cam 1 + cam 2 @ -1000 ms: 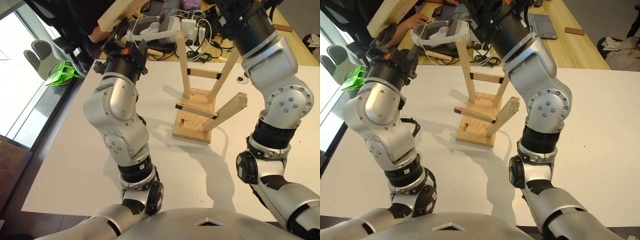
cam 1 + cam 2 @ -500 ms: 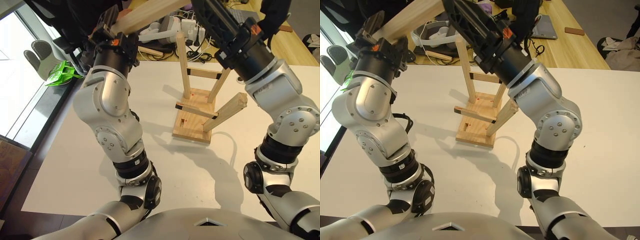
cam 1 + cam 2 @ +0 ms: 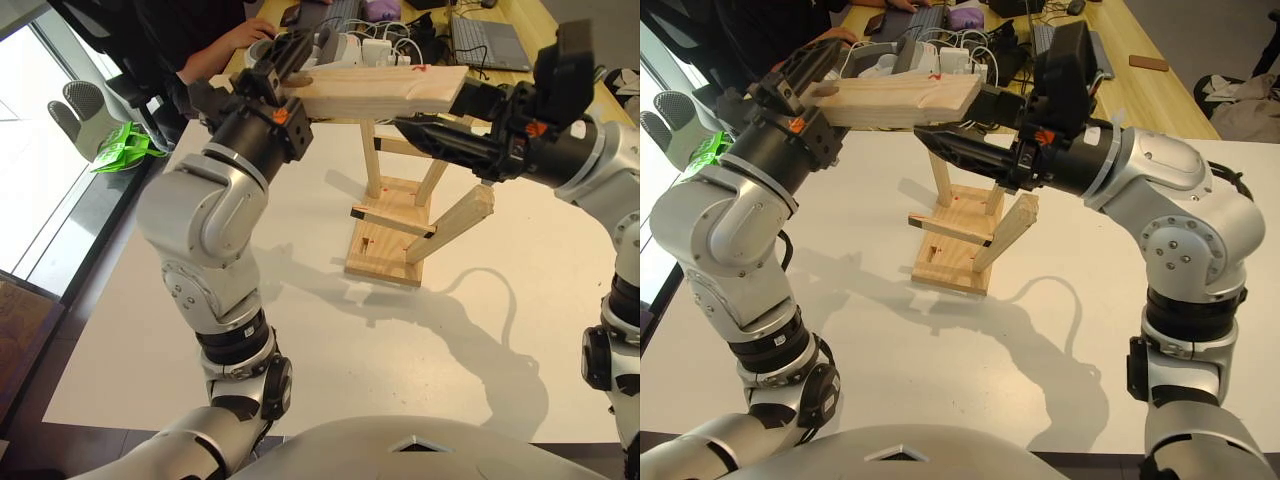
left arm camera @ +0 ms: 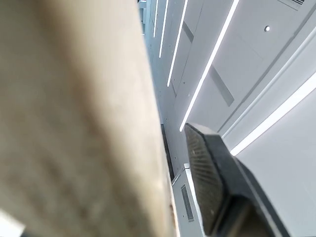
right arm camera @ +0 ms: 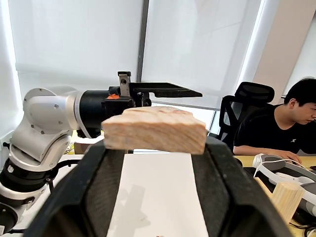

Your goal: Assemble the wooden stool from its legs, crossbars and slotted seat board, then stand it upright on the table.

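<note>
The leg [image 3: 385,90] hangs level, high over the worktop [image 3: 320,350]. Its long axis runs across from the left tool [image 3: 285,80], which grips one end, toward the right tool [image 5: 157,163]. The right tool is partly open, and in the right wrist view the free end sits between its two fingers [image 5: 101,187], seemingly touching neither. The right arm is therefore the nearer one to that end, and I judge the next move to be a further opening of its fingers there. Directly below, the stool [image 3: 395,215] lies upside down. Its seat board [image 3: 385,262] is flat on the worktop with two legs upright and a third leaning outward. No brand or label can be read. There are only small red marks on the leg and seat board, too small to make out.
</note>
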Robot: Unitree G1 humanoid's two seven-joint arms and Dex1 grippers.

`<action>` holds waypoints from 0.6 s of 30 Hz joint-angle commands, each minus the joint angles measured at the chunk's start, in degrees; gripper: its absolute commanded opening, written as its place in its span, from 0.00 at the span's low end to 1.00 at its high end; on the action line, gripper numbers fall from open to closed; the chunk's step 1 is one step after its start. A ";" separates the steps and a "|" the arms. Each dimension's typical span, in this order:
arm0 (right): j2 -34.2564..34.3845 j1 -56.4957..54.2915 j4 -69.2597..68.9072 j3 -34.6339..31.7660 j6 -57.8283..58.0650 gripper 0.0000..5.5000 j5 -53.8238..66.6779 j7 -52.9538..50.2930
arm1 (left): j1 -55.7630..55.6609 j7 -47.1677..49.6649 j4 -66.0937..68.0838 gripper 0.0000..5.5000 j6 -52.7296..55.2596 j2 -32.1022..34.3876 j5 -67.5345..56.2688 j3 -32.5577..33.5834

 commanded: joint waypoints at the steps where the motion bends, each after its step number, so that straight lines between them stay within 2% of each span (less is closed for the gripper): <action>1: -2.12 1.03 -0.47 0.75 -1.58 0.37 -1.21 4.96 | 0.42 0.50 0.73 0.27 1.39 2.72 -0.39 2.80; 4: -2.82 2.07 -1.46 0.61 -1.83 0.37 -1.28 6.40 | 0.46 0.46 2.15 0.20 2.11 4.28 -0.39 4.90; 11: -4.64 3.79 -2.38 0.21 -2.41 0.35 -2.20 9.03 | 0.26 -0.20 4.48 0.19 4.27 6.85 -0.38 8.20; 15: -5.42 4.73 -3.15 2.18 -4.76 0.25 -7.35 8.74 | -0.09 -2.29 5.38 0.18 5.94 10.23 0.43 8.45; 18: -6.43 5.09 -3.39 2.73 -4.27 0.33 -8.13 9.53 | -1.23 -4.61 6.34 0.18 8.22 14.11 1.47 8.73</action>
